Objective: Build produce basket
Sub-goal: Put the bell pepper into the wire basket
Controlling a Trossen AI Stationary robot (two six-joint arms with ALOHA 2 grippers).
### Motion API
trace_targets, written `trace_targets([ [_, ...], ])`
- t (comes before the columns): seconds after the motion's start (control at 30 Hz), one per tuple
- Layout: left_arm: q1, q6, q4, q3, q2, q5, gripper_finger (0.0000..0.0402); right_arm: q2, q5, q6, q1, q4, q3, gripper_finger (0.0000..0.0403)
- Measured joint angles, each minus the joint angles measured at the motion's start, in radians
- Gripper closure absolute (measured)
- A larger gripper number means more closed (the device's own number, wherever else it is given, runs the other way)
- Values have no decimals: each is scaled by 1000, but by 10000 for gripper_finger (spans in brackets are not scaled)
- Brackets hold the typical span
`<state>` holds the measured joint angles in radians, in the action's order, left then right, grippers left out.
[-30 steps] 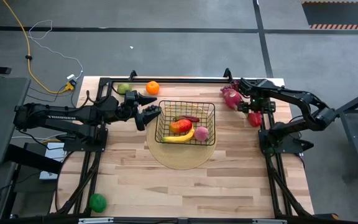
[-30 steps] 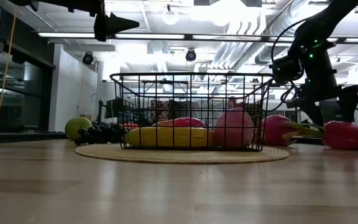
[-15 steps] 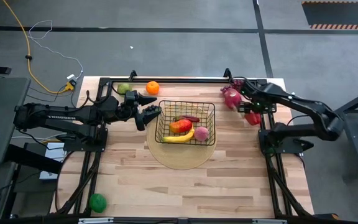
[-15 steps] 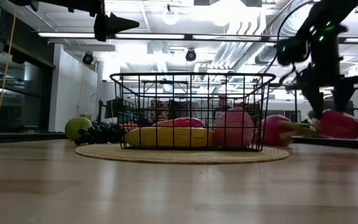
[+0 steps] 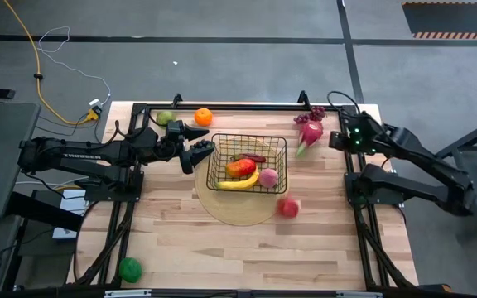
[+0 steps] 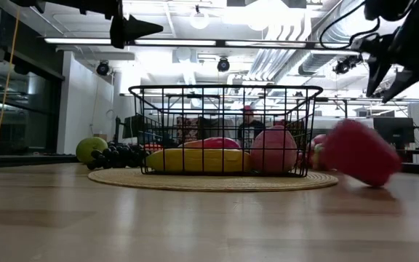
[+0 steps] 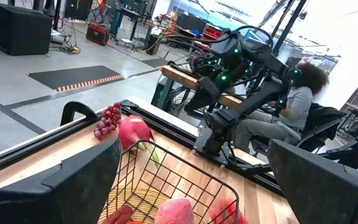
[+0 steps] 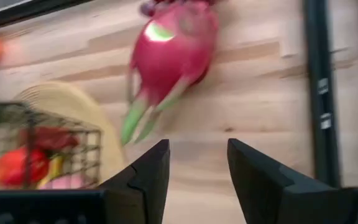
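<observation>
High view, red fruit (image 5: pixel 287 207) loose, well apart from right claw (image 5: pixel 335 139), seemingly empty.

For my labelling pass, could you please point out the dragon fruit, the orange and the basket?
dragon fruit (image 5: pixel 310 132), high view, on its pink body.
orange (image 5: pixel 203 117), high view, at its centre.
basket (image 5: pixel 248 137), high view, on its far rim wire.

Non-task items: work surface and surroundings

Light wooden plank surface (image 5: pixel 222 248) bears a round pale woven disc (image 5: pixel 240 213) near its centre. A yellow cable (image 5: pixel 36 62) trails over the grey floor (image 5: pixel 222 74) beyond the far left corner. A seated person (image 7: pixel 297 102) shows in the room behind.
</observation>
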<state>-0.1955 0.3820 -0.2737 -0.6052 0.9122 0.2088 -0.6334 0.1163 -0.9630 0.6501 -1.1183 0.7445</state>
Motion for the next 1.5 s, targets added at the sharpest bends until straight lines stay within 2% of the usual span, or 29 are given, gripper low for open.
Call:
trace_targets([
  [0.1, 0, 0, 0, 0, 0, 0, 9, 24, -60, 4, -10, 1, 0, 252],
  [0.27, 0, 0, 0, 0, 0, 0, 9, 32, -67, 17, -32, 20, 0, 252],
  [0.57, 0, 0, 0, 0, 0, 0, 9, 31, -109, 71, -72, 231, 0, 248],
  [0.7, 0, 0, 0, 0, 0, 0, 9, 31, -176, 76, -90, 388, 0, 223],
  [0.87, 0, 0, 0, 0, 0, 0, 9, 31, -265, 119, -135, 577, 0, 169],
  [1.13, 0, 0, -8, 0, 0, 9, 9, 13, -338, 265, -297, 836, 1, 102],
  [1.5, 0, 7, -12, 0, 0, 12, 9, -153, -379, 378, -586, 1148, 1, 96],
])
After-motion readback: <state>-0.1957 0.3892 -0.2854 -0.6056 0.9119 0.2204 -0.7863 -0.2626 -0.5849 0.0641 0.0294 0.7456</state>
